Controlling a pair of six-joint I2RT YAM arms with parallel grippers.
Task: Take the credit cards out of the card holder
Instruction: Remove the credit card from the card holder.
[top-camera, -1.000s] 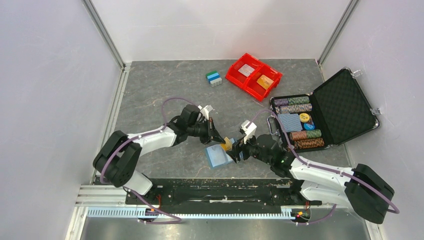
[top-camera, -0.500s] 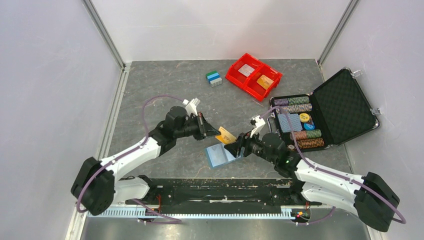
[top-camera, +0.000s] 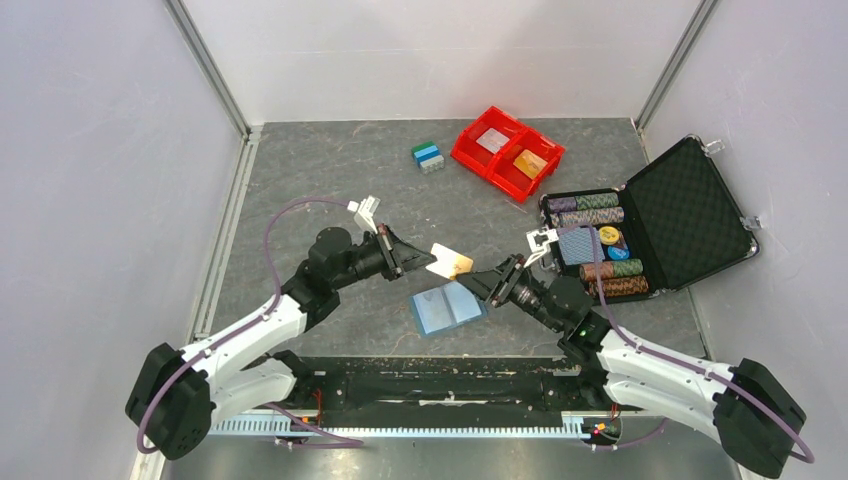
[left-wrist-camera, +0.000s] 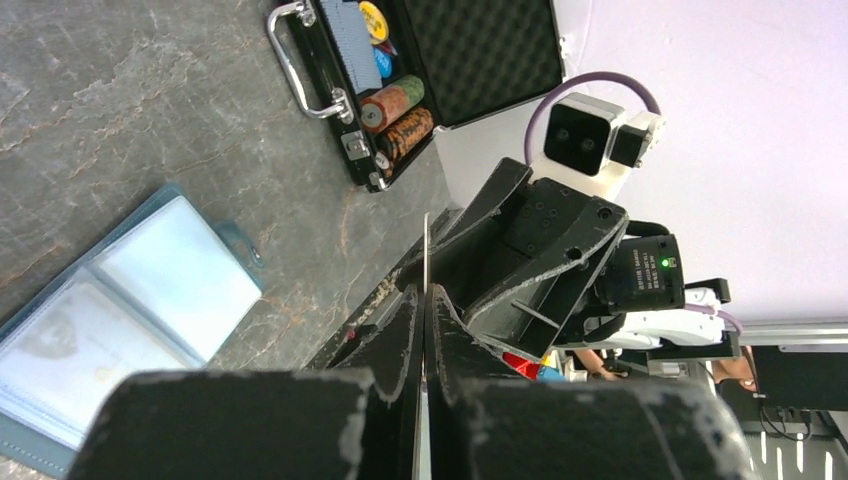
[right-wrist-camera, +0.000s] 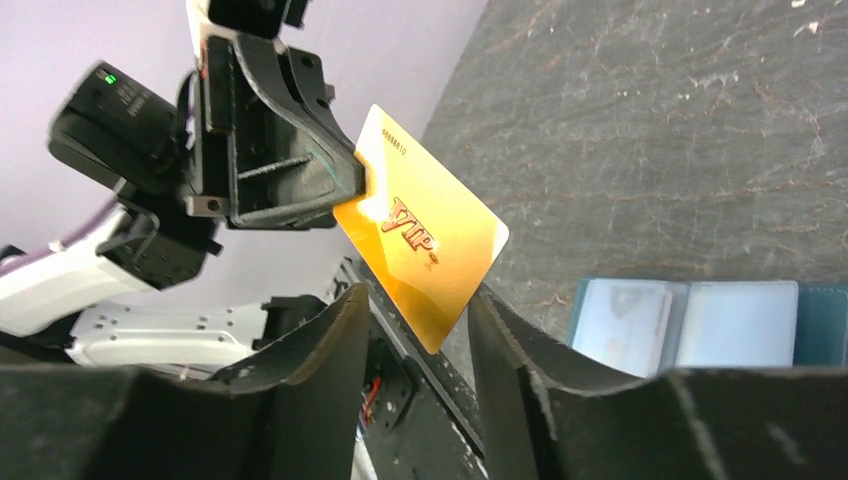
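One orange plastic credit card (top-camera: 451, 263) is extracted, clamped by the left end effector (top-camera: 430, 261); the right end effector (top-camera: 478, 283) is open; the light-blue plastic holder (top-camera: 447, 308) is seemingly unemptied.

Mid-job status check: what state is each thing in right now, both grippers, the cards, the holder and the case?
left gripper: shut on the orange card, holding it in the air.
right gripper: open, fingers either side of that card's lower corner.
orange card: out of the holder, gripped by one end.
card holder: lying spread open.
pale card: seemingly inside one holder panel.
black case: lid open.
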